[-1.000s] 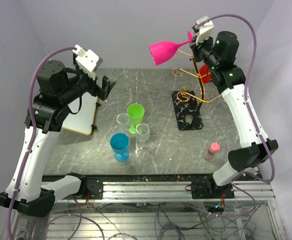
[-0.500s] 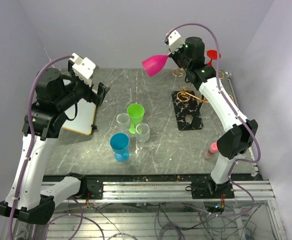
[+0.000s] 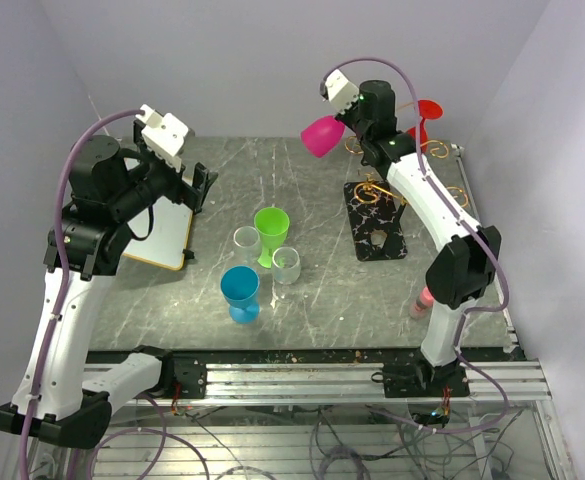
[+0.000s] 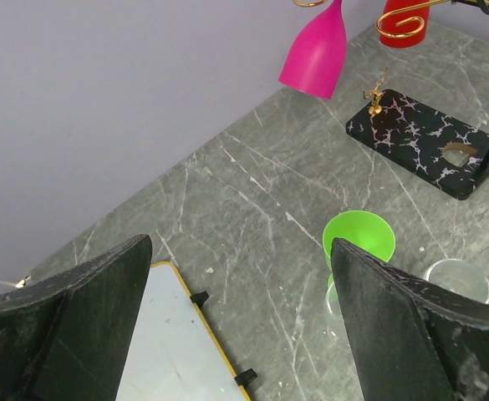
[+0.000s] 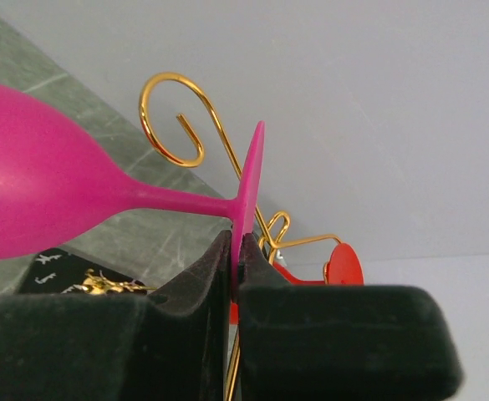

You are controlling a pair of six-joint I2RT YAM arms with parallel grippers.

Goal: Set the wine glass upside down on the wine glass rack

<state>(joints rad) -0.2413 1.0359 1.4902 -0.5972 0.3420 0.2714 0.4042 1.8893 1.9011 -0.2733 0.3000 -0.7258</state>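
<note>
Pinched in right end effector (image 5: 236, 251): wine glass (image 5: 35, 192) foot, seemingly beside rack (image 3: 375, 222).

We find a dark grey, marbled table (image 3: 312, 300). At its left side a flat white board (image 3: 172, 228) with a yellow rim lies on it. Near the centre stands a green cup (image 3: 271, 230), with a clear glass (image 3: 246, 241) just to its left and a second clear glass (image 3: 286, 264) just beside it to the front right. A blue goblet (image 3: 240, 293) stands nearer the front. The wine glass rack (image 3: 376, 225) rests to the right on its black, white-veined base. A small pink bottle (image 3: 425, 299) stands near the front right.
</note>
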